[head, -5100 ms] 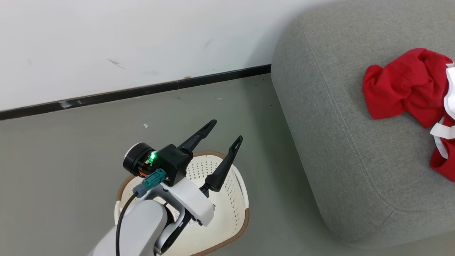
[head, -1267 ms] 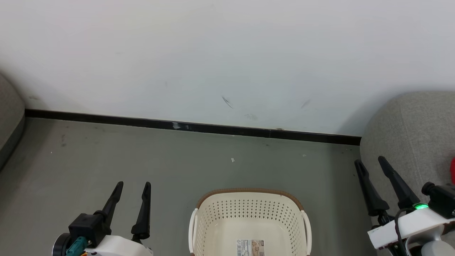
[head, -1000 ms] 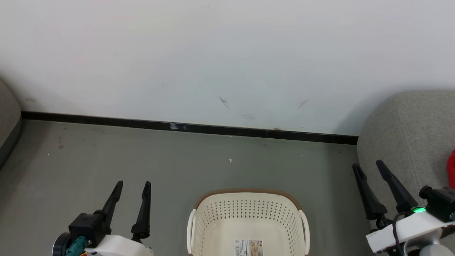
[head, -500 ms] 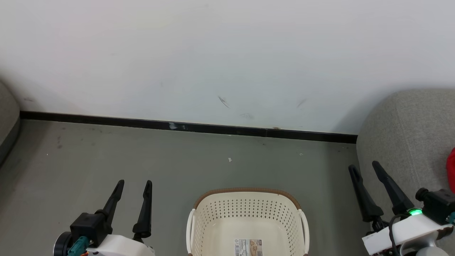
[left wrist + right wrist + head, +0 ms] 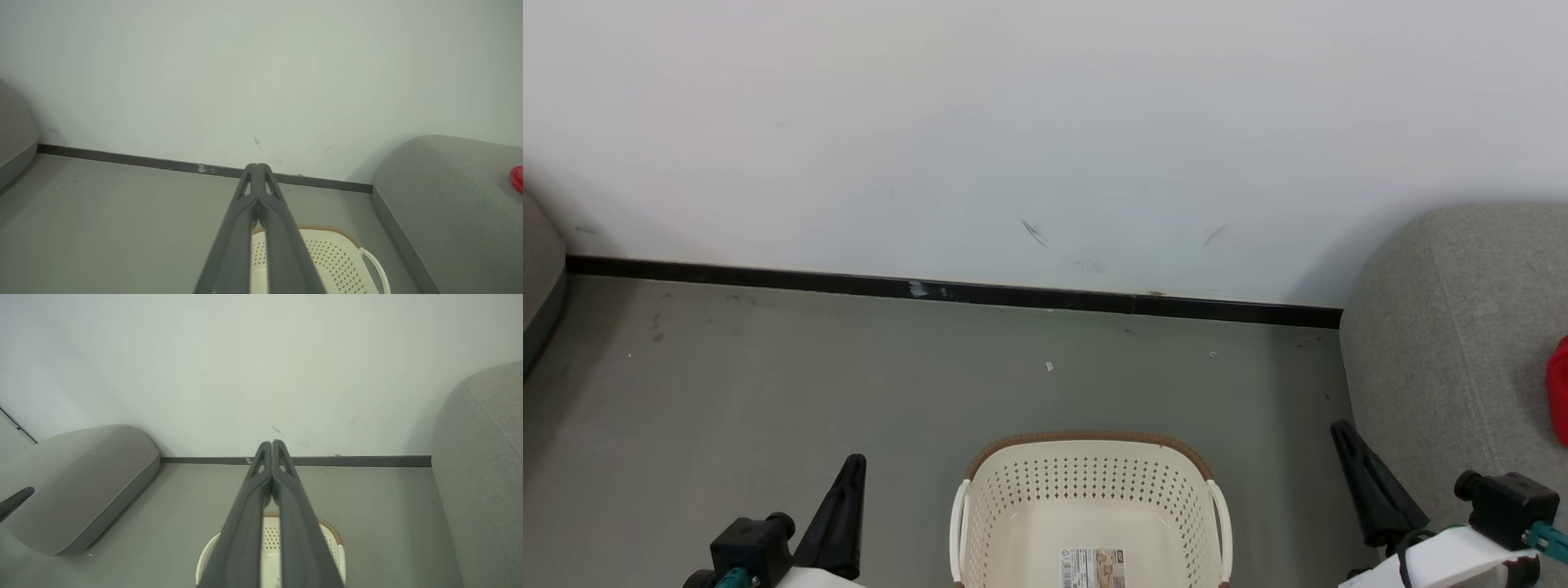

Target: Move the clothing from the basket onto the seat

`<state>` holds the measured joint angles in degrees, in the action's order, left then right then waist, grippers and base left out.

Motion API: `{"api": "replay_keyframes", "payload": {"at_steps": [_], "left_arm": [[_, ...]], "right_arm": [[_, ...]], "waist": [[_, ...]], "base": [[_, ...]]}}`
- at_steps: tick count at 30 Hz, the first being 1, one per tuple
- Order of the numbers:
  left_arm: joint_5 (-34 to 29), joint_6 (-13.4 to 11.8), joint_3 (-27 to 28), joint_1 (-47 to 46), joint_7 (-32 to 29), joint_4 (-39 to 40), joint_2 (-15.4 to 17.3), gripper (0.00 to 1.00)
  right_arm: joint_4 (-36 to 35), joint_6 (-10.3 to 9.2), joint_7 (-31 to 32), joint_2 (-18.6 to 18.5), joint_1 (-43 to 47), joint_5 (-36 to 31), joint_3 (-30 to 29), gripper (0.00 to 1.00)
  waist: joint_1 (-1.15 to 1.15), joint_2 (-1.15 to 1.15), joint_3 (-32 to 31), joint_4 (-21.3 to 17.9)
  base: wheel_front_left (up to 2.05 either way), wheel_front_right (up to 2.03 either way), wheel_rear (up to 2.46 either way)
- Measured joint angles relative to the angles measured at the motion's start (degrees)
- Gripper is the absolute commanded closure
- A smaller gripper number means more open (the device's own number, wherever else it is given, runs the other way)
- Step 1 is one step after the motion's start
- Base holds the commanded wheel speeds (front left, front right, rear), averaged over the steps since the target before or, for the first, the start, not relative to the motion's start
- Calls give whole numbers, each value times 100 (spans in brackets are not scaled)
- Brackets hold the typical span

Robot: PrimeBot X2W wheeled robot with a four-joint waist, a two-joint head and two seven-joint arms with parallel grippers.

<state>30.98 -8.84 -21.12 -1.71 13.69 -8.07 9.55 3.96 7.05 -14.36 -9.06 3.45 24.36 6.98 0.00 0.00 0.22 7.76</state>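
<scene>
Head view: the clothing [image 5: 1558,390], a red sliver at the right edge, lies on the seat [image 5: 1437,343], and the basket [image 5: 1090,478] shows a bare floor with just its paper label [image 5: 1092,567].
Judging by that, the moving step looks done, at least for the part of the basket in sight; the next move would call for little beyond a check of its near end, which is cut off. The garment sits well apart from both pairs of fingers: the left gripper [image 5: 854,467] and right gripper [image 5: 1343,437] flank the basket low, each with its fingers pressed together on nothing, as both wrist views confirm.
</scene>
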Motion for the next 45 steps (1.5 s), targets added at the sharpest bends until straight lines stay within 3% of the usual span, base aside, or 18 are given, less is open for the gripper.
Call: {"api": "replay_keyframes", "payload": {"at_steps": [15, 32, 45], "left_arm": [[1018, 172, 298, -1, -256, 2, -91, 100], [2065, 354, 713, -1, -526, -5, -185, 100], [2908, 538, 1014, -1, -767, -48, -240, 100]], "right_arm": [[-3, 0, 183, 99, 0, 1155, -142, 100], [157, 0, 527, 146, -25, 2315, -288, 100], [360, 0, 754, 169, -82, 3260, -438, 100]], "waist": [[3, 0, 0, -55], [47, 0, -45, -234], [38, 0, -58, -363]], "base": [[0, 0, 0], [0, 0, 0], [0, 0, 0]]}}
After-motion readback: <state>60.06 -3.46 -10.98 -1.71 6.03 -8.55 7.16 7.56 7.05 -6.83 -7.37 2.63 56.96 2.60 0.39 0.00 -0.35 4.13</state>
